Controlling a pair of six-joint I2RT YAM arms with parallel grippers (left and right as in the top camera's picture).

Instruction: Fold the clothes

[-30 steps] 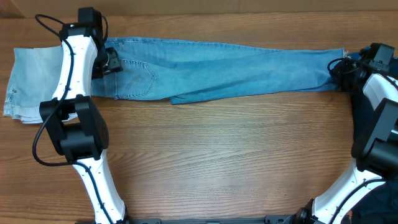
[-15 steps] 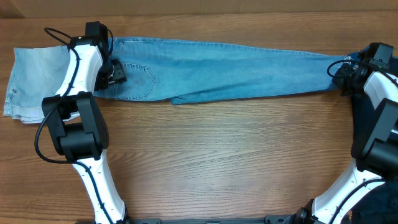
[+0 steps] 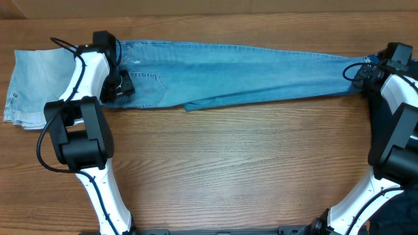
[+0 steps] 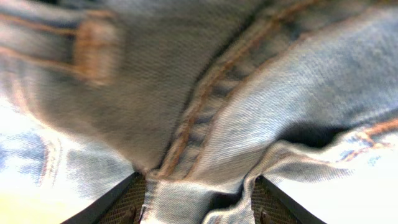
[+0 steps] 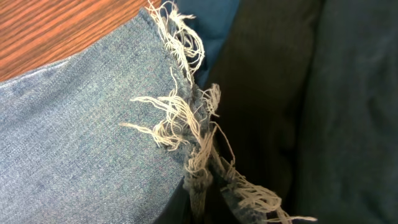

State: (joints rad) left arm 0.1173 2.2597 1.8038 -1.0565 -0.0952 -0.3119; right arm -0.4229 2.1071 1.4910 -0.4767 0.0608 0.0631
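A long pair of faded light-blue jeans [image 3: 248, 75] lies stretched along the far side of the wooden table [image 3: 228, 163]. My left gripper [image 3: 121, 85] is at the waist end by the back pocket. In the left wrist view, bunched seamed denim [image 4: 205, 124] fills the space between its fingers [image 4: 127, 205], and the gripper [image 4: 199, 202] is part open around it. My right gripper [image 3: 363, 73] is at the leg end, pinching the frayed hem [image 5: 186, 124]; its fingertips [image 5: 202, 205] are shut on the fabric. A paler washed-denim piece [image 3: 36, 85] lies folded at the far left.
Dark cloth [image 5: 323, 112] hangs past the table's right edge behind the hem. A dark blue bundle [image 3: 401, 219] sits at the near right corner. Both arm bases stand at the near edge, and the left arm's link [image 3: 75, 137] rises over the near-left table.
The left gripper has moved lower and slightly nearer at the waist end. The whole pair of jeans has slid a little rightward, with the right gripper following.
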